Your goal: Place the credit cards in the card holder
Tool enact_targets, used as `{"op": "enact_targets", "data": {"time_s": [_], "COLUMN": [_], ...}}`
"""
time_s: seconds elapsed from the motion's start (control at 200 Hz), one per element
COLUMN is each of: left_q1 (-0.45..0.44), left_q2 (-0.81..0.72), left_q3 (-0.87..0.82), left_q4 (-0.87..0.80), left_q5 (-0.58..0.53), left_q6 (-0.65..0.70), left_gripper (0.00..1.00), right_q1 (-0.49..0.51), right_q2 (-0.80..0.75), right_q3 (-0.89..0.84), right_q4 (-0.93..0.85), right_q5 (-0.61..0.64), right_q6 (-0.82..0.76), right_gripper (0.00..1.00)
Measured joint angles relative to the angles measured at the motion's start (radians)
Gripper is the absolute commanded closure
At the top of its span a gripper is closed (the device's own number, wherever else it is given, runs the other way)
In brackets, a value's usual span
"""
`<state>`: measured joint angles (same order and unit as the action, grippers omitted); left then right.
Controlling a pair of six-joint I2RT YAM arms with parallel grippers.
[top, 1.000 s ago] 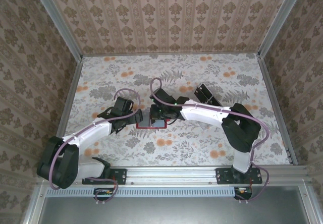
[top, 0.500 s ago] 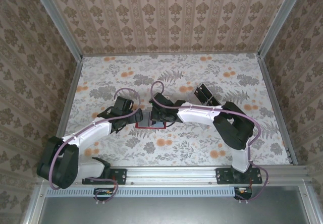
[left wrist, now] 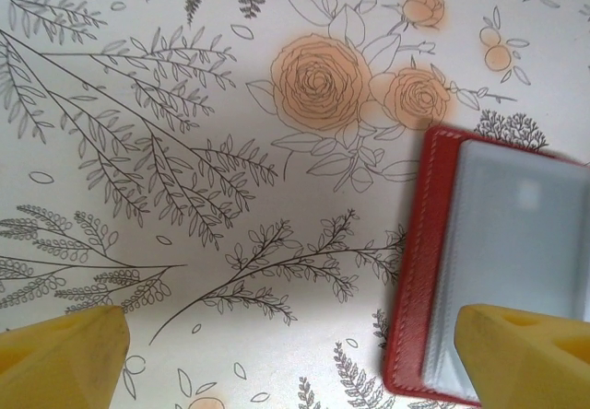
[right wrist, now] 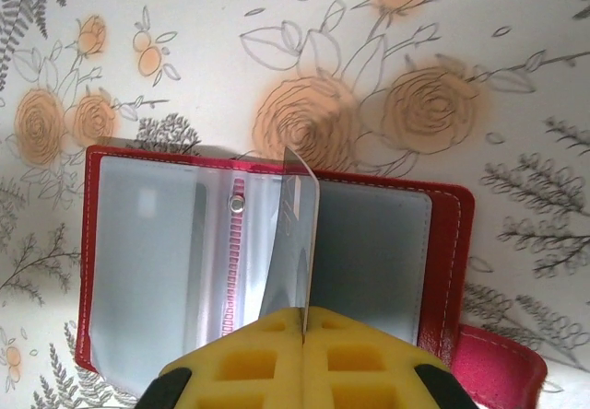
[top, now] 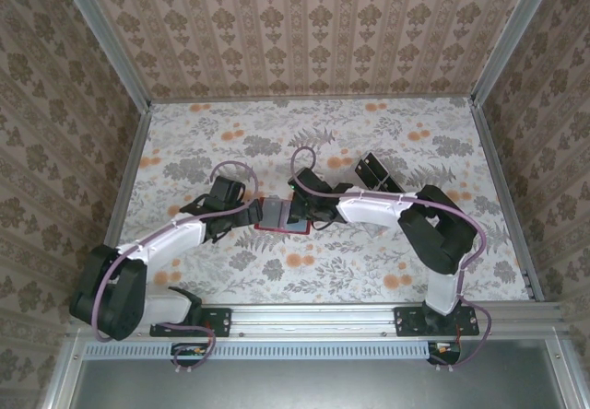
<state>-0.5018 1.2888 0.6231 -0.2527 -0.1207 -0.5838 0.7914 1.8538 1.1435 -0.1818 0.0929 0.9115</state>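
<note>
Grip sits on a thin clear sleeve (right wrist: 297,234), likely flimsy and slippery, pinched upright by the closed right end effector (right wrist: 302,321). The red wallet (right wrist: 369,252) lies open mid-surface (top: 415,271), probably light and prone to sliding; the left end effector (left wrist: 295,358) gapes wide, one finger over its edge.

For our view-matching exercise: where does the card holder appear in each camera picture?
Top external: holder near centre.
Left wrist: holder lower right, cut off by the edge.
Right wrist: holder centre, lying open.
Shared landmark: rose pair off its upper-left corner, in both wrist views.
</note>
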Motion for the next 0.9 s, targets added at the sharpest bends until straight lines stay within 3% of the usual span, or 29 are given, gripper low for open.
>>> {"op": "enact_targets", "data": {"time_s": [0.485,0.9], "left_q1": [-0.008,-0.025], "left_q2": [0.197,0.204], "left_q3": [0.113,0.084], "left_q4": [0.091,0.156], "left_q5": [0.100,0.154], "left_q6": [0.047,0.087], "left_gripper": [0.00,0.00], "right_q1": [-0.054,-0.063], "right_q2": [0.004,0.011], "right_q3": [-0.004,0.000], "right_q4": [0.019,0.019], "right_q5": [-0.129,-0.154], "right_q6": [-0.106,-0.124], "right_gripper": [1.00,1.00]}}
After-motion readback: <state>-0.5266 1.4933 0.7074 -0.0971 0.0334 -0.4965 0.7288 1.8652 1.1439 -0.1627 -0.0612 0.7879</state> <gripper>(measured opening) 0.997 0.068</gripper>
